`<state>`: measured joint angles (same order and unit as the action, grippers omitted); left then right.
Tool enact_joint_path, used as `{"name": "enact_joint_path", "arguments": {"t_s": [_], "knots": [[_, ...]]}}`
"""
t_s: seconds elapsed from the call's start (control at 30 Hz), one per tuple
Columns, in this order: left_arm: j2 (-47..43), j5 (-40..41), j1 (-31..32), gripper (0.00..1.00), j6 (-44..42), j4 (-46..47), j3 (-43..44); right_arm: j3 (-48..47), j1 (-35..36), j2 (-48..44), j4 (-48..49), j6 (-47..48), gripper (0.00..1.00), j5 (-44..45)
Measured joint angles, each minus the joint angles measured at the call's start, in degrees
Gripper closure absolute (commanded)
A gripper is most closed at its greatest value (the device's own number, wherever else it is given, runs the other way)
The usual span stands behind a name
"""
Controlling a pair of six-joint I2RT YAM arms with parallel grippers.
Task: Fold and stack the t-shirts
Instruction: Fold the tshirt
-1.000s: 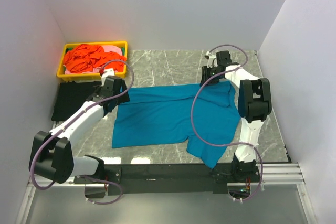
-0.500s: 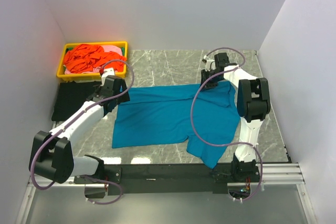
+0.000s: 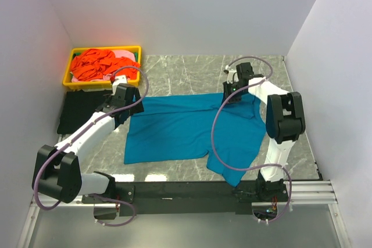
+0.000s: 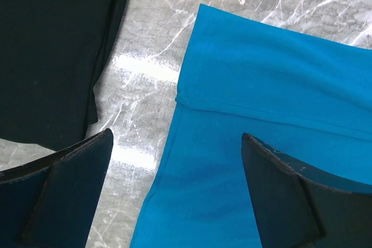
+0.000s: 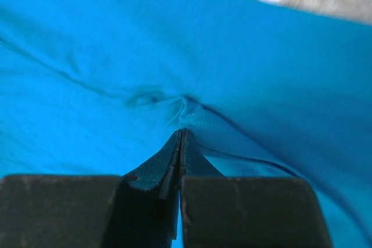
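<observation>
Pinching a little ridge of the teal t-shirt with my right gripper, jaws pressed together on the cloth so it puckers up right at the tips. From above, that spot is on the shirt's far edge, right of the table's middle. The shirt lies mostly flat across the centre, with one part reaching toward the near edge. My left gripper hangs wide apart over the shirt's left edge, one finger above teal cloth and the other above bare marble, nothing between them. The black t-shirt lies flat by the left edge, just beside the teal one. The yellow tray in the far left corner holds crumpled orange-red t-shirts.
</observation>
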<state>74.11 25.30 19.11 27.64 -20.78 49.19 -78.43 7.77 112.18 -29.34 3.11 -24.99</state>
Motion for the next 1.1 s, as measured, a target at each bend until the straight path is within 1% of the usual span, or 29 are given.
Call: {"name": "enact_joint_path", "arguments": {"t_s": [0.2, 0.4, 0.6, 0.63, 0.73, 0.77, 0.8, 0.87, 0.9, 1.0, 1.1], "knots": [[0.0, 0.0, 0.0, 0.03, 0.0, 0.0, 0.0, 4.8, 2.8, -5.5, 0.5, -5.4, 0.97, 3.6], [0.0, -0.1, 0.0, 0.03, 0.0, 0.0, 0.0, 9.7, 6.8, -8.9, 0.9, -12.1, 0.92, 6.3], [0.0, -0.5, 0.0, 0.03, 0.0, 0.0, 0.0, 15.7, 9.4, -10.9, 0.9, -17.5, 0.82, 7.4], [0.0, -0.6, 0.0, 0.03, 0.0, 0.0, 0.0, 17.0, 9.8, -11.9, 0.9, -18.1, 0.79, 7.5], [0.0, -0.6, 0.0, 0.03, 0.0, 0.0, 0.0, 20.1, 10.5, -16.6, 0.5, -19.3, 0.73, 7.9], [0.0, -0.7, 0.0, 0.03, 0.0, 0.0, 0.0, 20.9, 10.6, -18.6, 0.4, -19.6, 0.69, 8.1], [0.0, -0.8, 0.0, 0.03, 0.0, 0.0, 0.0, 21.5, 10.7, -20.7, 0.2, -19.9, 0.64, 8.6], [0.0, -1.1, 0.0, 0.03, 0.0, 0.0, 0.0, 22.3, 10.8, -25.1, 0.0, -20.4, 0.58, 11.5], [0.0, -1.3, 0.0, 0.03, 0.0, 0.0, 0.0, 22.6, 10.8, -27.5, 0.0, -20.8, 0.55, 13.4], [0.0, -1.8, 0.0, 0.03, 0.0, 0.0, 0.0, 23.9, 8.2, -34.0, 0.7, -22.1, 0.54, 17.8], [0.0, -3.1, 0.0, 0.03, 0.0, 0.1, 0.0, 26.8, 1.2, -38.1, 3.0, -23.5, 0.55, 19.0]]}}
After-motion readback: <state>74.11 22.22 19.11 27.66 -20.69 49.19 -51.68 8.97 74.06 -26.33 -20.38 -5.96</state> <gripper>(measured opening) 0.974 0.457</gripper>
